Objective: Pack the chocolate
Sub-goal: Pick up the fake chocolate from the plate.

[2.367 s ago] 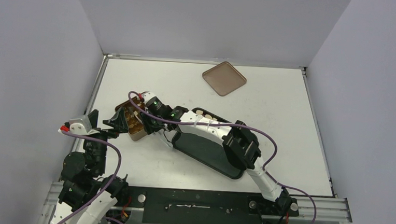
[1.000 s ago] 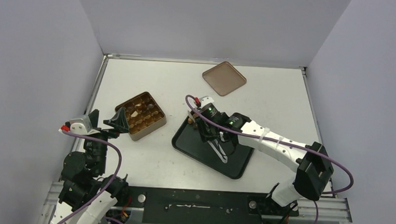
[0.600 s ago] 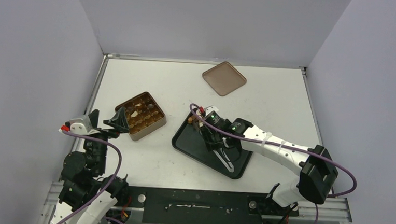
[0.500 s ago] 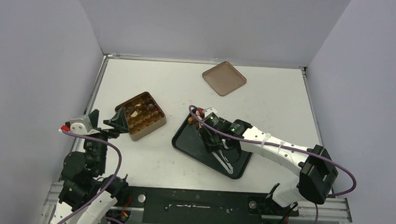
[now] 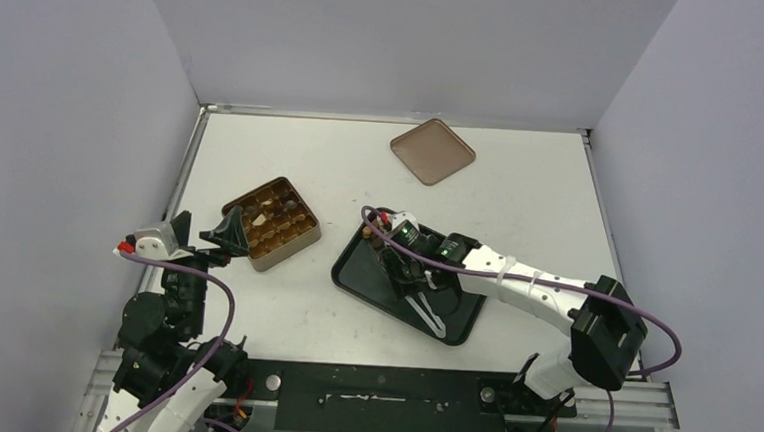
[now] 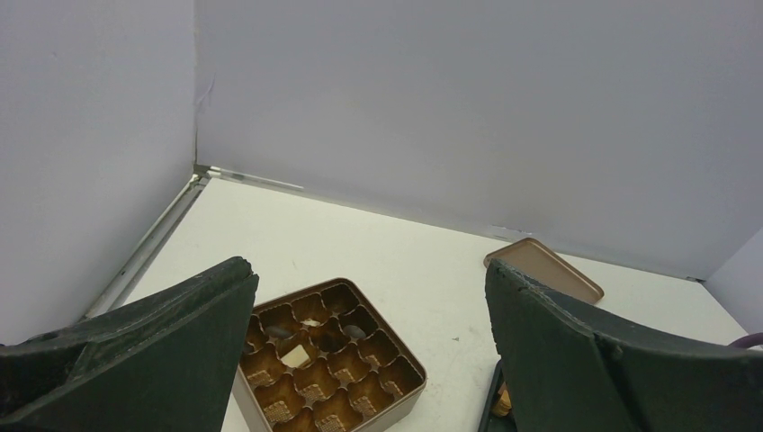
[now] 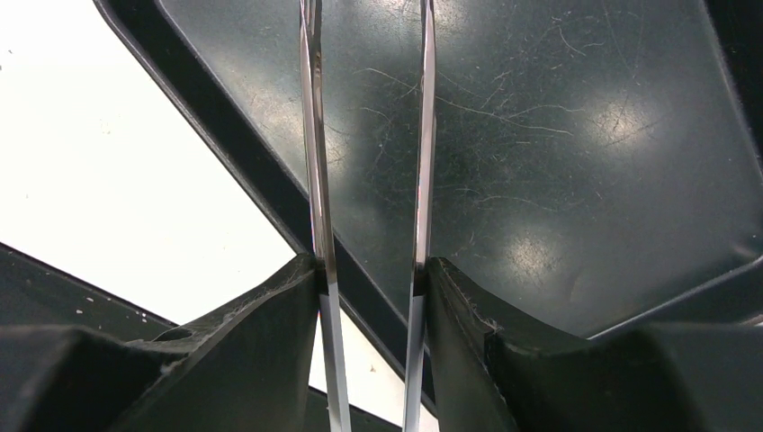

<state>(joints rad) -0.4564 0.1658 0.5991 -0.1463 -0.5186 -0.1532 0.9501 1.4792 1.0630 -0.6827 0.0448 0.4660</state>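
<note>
Chocolate pieces lie in two places. A cream-white piece [image 6: 294, 355] and a few dark ones sit in cells of the gold-brown tin [image 5: 271, 223] [image 6: 330, 355]. A small cluster of chocolate [image 5: 370, 232] rests at the far left corner of the black tray [image 5: 352, 283]. My right gripper [image 5: 407, 270] [image 7: 369, 265] hangs over the tray, shut on metal tongs [image 5: 428, 314] [image 7: 312, 135]. The tongs' two blades point toward the tray's far left corner, with nothing showing between them. My left gripper [image 5: 218, 236] [image 6: 369, 279] stands open just left of the tin.
The flat brown lid [image 5: 432, 151] [image 6: 543, 268] lies at the back of the white table, right of centre. Grey walls close in the left, back and right sides. The tray's scratched floor [image 7: 558, 135] fills the right wrist view.
My right arm has swung from over the tin to over the tray, then drifted slightly toward the near edge with the tongs. The left arm has stayed still.
</note>
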